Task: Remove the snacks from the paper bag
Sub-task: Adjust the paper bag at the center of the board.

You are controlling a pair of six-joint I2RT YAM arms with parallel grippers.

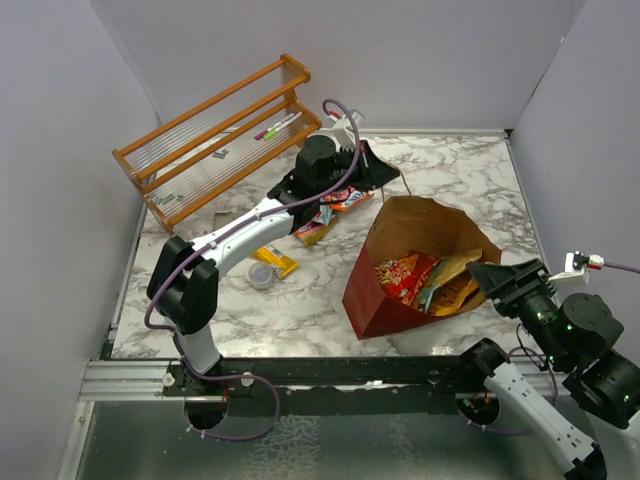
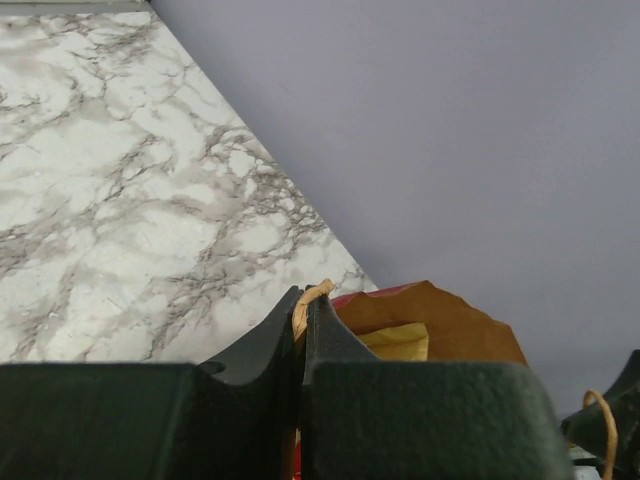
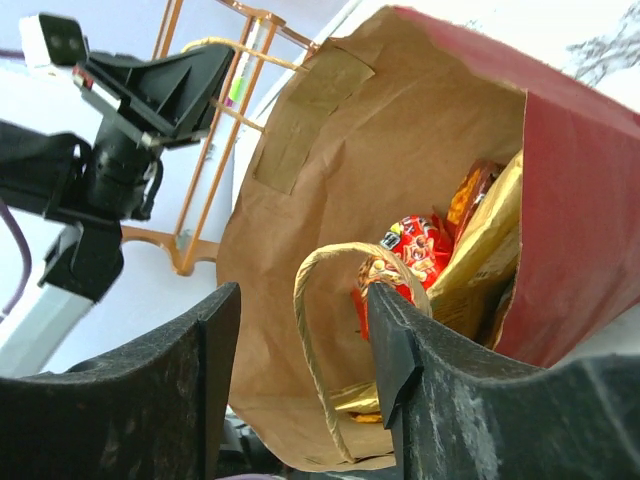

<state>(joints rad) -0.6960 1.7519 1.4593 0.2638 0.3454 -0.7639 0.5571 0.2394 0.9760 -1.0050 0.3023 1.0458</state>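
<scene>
Holding, left gripper (image 1: 385,172): pinched tight on far handle (image 2: 315,290) of bag (image 1: 365,300); nothing else between fingers.
Right gripper (image 1: 492,275): spread wide at bag mouth, nothing held; near handle (image 3: 298,320) looped between the jaws, contact not discernible.
Bag position: resting on table (image 1: 460,170) between the two arms, mouth gaping upward and toward right arm; red outside, brown inside.
Snacks (image 1: 420,280): piled low inside bag; red packet (image 3: 415,240) and gold packet (image 3: 490,240) nearest the opening.
Loose packets (image 1: 330,208): outside bag, on table beside left arm; yellow packet (image 1: 275,262) just beside cup (image 1: 262,277).
Handling, judged: packets light, crinkly, slippery film; contents probably crushable. Best taken by a flat sealed edge or corner, not the puffed middle. Bag paper soft, liable to fold shut or slide if far handle goes slack.
Writing: print present on red packet, not legible; no brand readable in any view.
Rack (image 1: 215,135): far left, well apart from bag.
</scene>
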